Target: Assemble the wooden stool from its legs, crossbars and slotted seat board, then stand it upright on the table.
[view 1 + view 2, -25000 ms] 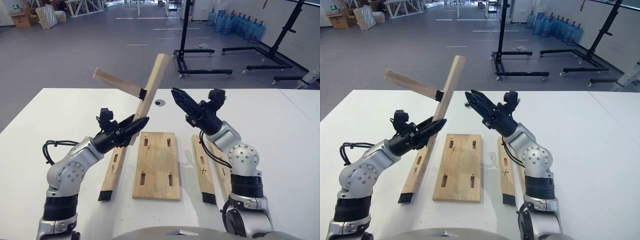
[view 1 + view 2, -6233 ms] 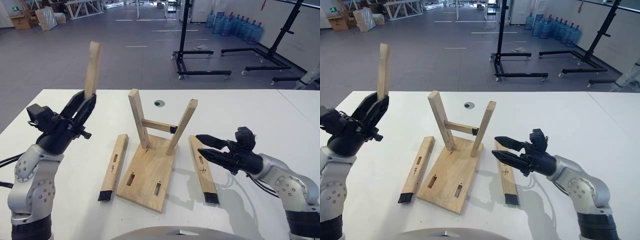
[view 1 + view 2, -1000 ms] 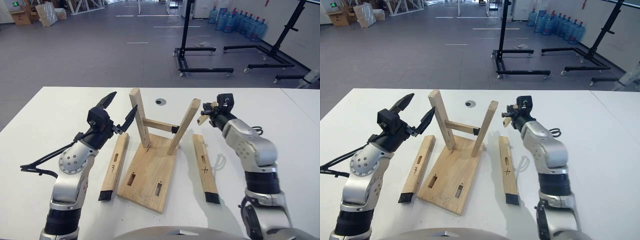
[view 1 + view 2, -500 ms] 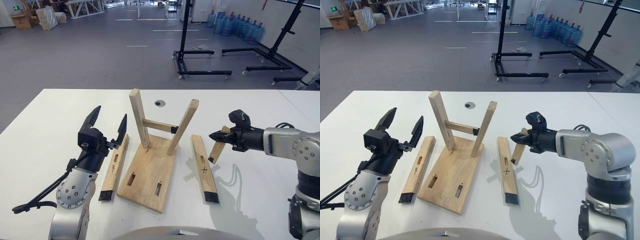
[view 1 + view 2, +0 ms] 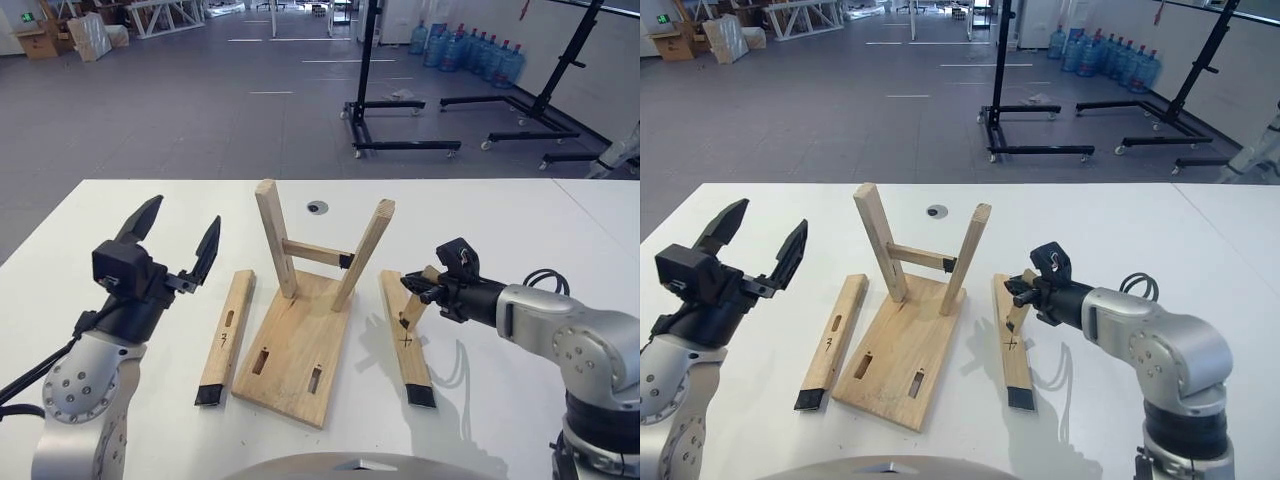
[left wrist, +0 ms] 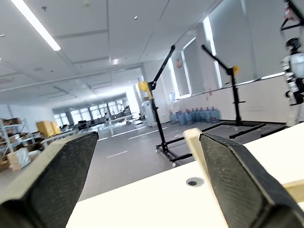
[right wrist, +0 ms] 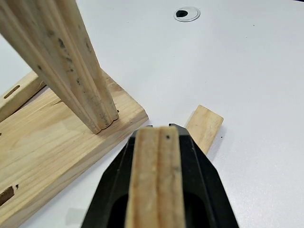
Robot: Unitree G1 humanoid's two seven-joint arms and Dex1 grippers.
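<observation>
Right gripper [image 5: 408,286], clamped on a short crossbar [image 5: 411,310], holds it slanting down toward the slotted loose leg [image 5: 412,365] directly beneath. Left gripper [image 5: 183,215] gapes empty, farther off.

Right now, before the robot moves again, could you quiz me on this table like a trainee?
1. True or false: the left gripper holds a leg.
2. How many legs stand upright in the board? A: one. B: two. C: four.
3. Fill in: the right gripper is shut on a ____.

Key: 1 false, it is open and empty; 2 B; 3 crossbar.
</observation>
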